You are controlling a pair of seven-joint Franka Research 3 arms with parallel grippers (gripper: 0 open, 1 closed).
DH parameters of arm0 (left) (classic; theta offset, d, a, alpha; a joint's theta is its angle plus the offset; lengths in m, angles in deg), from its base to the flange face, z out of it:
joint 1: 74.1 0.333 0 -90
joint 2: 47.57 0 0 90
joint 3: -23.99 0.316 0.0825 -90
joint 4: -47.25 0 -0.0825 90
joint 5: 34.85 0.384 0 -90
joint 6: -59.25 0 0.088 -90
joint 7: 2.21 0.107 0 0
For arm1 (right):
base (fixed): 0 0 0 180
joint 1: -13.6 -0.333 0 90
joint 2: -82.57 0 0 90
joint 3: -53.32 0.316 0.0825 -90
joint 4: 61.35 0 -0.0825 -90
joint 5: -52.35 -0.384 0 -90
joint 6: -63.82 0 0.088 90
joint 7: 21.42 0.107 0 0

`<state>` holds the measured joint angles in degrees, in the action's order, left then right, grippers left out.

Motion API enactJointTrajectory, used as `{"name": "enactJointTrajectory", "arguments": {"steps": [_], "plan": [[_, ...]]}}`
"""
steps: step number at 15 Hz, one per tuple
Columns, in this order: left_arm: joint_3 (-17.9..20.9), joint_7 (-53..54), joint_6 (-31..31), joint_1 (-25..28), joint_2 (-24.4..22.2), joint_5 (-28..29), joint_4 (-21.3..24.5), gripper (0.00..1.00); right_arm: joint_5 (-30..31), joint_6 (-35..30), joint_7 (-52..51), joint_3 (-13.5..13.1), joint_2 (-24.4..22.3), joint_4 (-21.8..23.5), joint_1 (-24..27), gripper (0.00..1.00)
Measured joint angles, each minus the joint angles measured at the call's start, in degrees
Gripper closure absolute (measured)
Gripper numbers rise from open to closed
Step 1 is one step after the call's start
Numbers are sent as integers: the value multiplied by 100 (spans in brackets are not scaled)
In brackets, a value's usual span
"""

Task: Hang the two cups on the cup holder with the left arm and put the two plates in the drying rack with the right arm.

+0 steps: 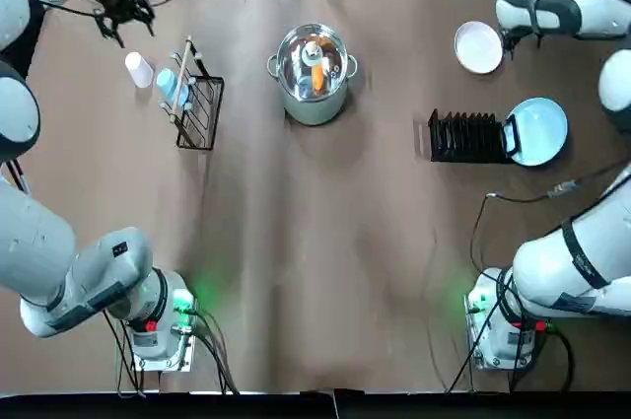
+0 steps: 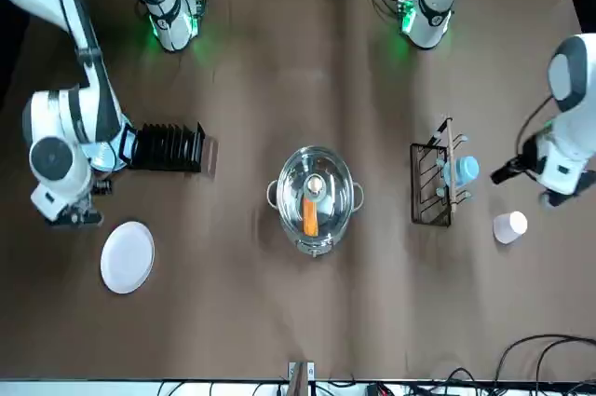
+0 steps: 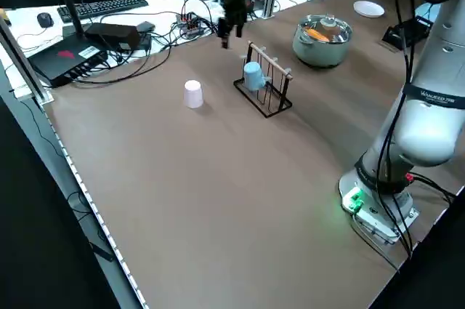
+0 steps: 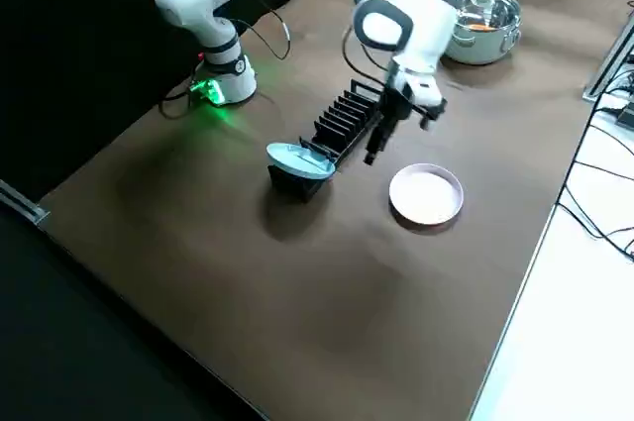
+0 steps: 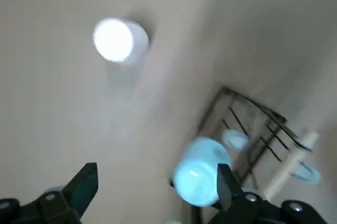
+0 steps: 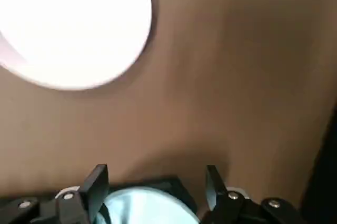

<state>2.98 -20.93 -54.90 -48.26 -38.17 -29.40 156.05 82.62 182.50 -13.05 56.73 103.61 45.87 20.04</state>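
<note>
On our left, our open left claw [image 5: 158, 190] hovers above the desk [image 1: 394, 271], near the white cup [image 1: 139, 70] and the light blue cup [image 1: 170, 86] on the cup holder [image 1: 199, 111]. Rightward, the light blue plate [image 1: 538, 131] sits at the drying rack [image 1: 468, 137]; our open right claw [image 6: 157, 187] hangs above, near the white plate [image 1: 478, 47].

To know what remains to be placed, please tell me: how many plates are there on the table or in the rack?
2. The white plate lies on the table, beside the rack. The blue plate is at one end of the rack.
</note>
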Motion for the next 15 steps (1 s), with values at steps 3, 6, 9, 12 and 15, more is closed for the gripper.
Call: {"name": "enactJointTrajectory", "arguments": {"steps": [3,6,9,12,15], "plan": [[35,717,-39,232,591,509,-658,0,-918,539,13,-54,750,-744,55,17],[36,1084,-938,258,1444,1173,-1028,0,-1536,1621,19,-105,1282,-970,265,19],[55,1154,-1854,348,2202,1972,-1064,0,-2110,2266,12,-114,1662,-1045,638,28],[57,1397,-2056,500,2636,2250,-1125,0,-2485,2341,13,-112,1867,-1087,786,35],[58,1506,-2328,709,2816,2259,-921,0,-2801,2651,22,-77,2109,-1090,776,43]]}}
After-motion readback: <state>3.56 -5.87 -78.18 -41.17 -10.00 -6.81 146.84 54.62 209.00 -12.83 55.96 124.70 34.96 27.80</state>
